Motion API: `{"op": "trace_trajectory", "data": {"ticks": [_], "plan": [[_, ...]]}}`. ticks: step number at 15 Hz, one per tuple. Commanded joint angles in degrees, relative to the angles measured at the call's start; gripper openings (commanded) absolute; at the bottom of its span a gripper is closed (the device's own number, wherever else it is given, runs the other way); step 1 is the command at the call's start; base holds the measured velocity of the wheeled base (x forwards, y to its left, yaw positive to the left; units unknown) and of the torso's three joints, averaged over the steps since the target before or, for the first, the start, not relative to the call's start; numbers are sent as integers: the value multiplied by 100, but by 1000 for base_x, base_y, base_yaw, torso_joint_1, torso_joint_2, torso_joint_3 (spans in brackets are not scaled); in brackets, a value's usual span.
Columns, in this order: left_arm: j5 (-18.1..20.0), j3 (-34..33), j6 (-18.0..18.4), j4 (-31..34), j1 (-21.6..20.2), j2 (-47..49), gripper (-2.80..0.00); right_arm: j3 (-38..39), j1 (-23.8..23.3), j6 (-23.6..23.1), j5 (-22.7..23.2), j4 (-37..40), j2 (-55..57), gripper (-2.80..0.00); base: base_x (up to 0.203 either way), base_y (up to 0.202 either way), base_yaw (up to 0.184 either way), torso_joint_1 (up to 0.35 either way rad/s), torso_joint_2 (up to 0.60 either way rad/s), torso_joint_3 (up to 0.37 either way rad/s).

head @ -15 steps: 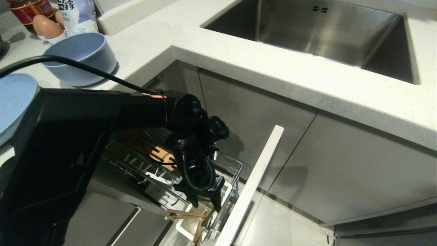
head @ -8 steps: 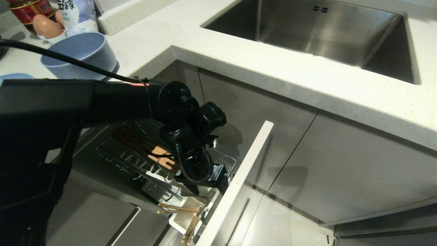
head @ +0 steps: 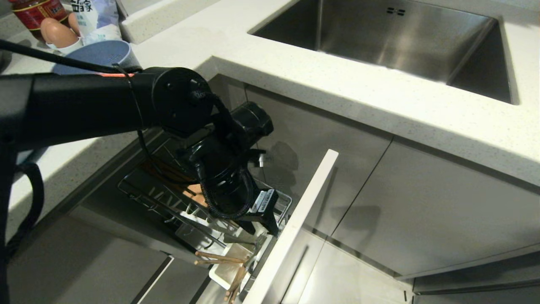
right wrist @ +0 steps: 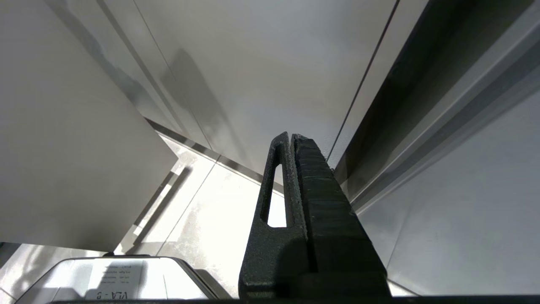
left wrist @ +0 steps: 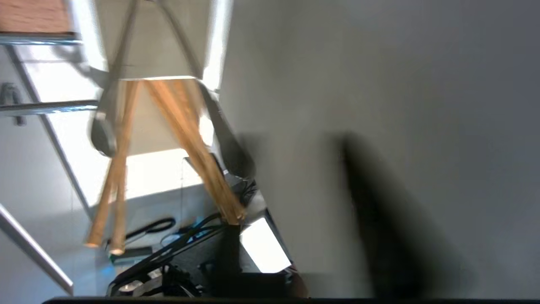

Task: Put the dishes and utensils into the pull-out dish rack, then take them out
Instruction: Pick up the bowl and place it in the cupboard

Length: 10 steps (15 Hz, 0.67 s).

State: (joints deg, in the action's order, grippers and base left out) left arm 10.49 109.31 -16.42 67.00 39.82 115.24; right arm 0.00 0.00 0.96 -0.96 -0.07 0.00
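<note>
Overhead, from the head camera: finds the left end effector (head: 262, 230) dipped into the front end of the pull-out dish rack (head: 139, 190), just above the white cutlery box (head: 216, 275) and close beside the flat front panel (head: 303, 211). Cannot tell from here whether spread or closed, nor whether anything is held. Shows chopsticks (head: 219, 258) leaning out of the box over its rim, and the blue bowl (head: 99, 52) up on the worktop (head: 295, 71), half hidden behind the black arm. Shows part of a blue plate on the worktop at the left edge, below the arm.

Next, from the left wrist: looks, blurred, past chopsticks (left wrist: 192, 143) fanned out of the cutlery box (left wrist: 156, 50), with a silver utensil (left wrist: 230, 147) among them. Leaves the grip unreadable, with only one dark smear off to the side.

Lastly, from the right wrist: catches the right end effector (right wrist: 290, 137) pressed closed on nothing, parked low before cabinet doors, outside the head camera's sight.

Risks, by judgement: could knock the loosely leaning chopsticks over the rim with a sideways brush; could pinch just one stick and drop it on the lift; could scrape the front panel, being so near. Hides the box's bottom and the sticks' lower ends.
</note>
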Motion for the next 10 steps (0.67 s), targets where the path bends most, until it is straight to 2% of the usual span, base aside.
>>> {"op": "trace_trajectory", "data": {"ticks": [1,7,10], "plan": [[56,2,-27,32,84,-193,-280,2,0,0,0,-1,0,-280,0,0,0,0,0,0],[809,2,-414,-242,350,-569,-280,2,0,0,0,-1,0,-280,0,0,0,0,0,0],[1039,-2,-450,-236,477,-652,-280,0,0,0,0,-1,0,-280,0,0,0,0,0,0]]}}
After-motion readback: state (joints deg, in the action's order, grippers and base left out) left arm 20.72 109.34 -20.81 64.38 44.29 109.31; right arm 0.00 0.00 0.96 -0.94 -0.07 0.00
